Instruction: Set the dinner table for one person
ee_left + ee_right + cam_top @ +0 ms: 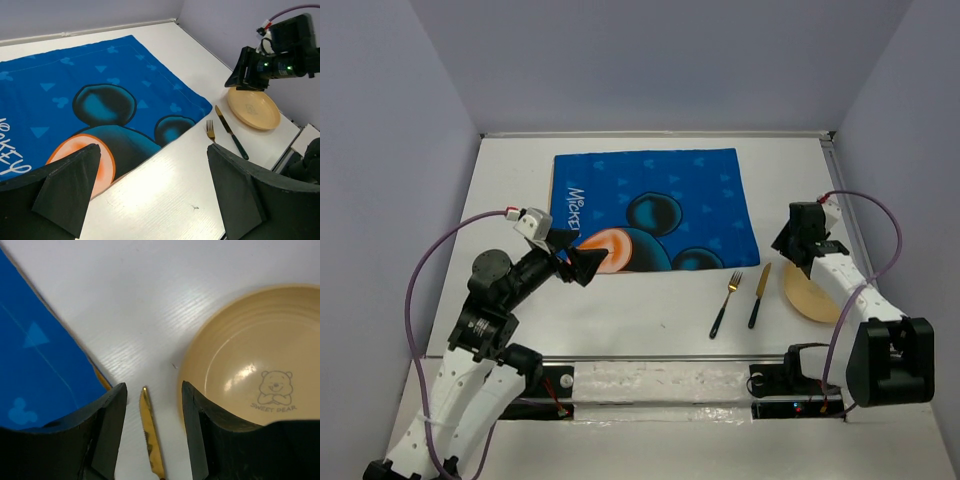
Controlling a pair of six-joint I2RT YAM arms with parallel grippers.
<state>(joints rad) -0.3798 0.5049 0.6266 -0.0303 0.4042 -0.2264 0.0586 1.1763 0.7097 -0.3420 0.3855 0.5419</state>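
Under the right gripper [153, 386], the dinner table [125, 300] is seen, white and flat. The two black fingers [107, 430] are held apart, and nothing is gripped by them. Down in the gap between them, the gold tip of a knife [151, 435] is seen lying flat on the table. Just past the finger on the right of that wrist view, a round yellow plate [250, 365] is set on the table. Its inside is smooth and shiny, and a little bear is drawn there with the words "SWEET BEAR" under it. The plate is close to the knife but is not touched by it. Past the other finger, a corner of a blue mat [35, 365] is spread on the table.

The left gripper [154, 150] is also held wide apart, with nothing in it. Below and ahead of it, the near edge of the mat is seen, with big dark round shapes and an orange patch printed on it. Farther ahead and off to its right, a fork [210, 130] and the knife are laid side by side on the bare table, just beside the mat's corner. The plate is set just beyond them, with the right gripper hanging over its edge.
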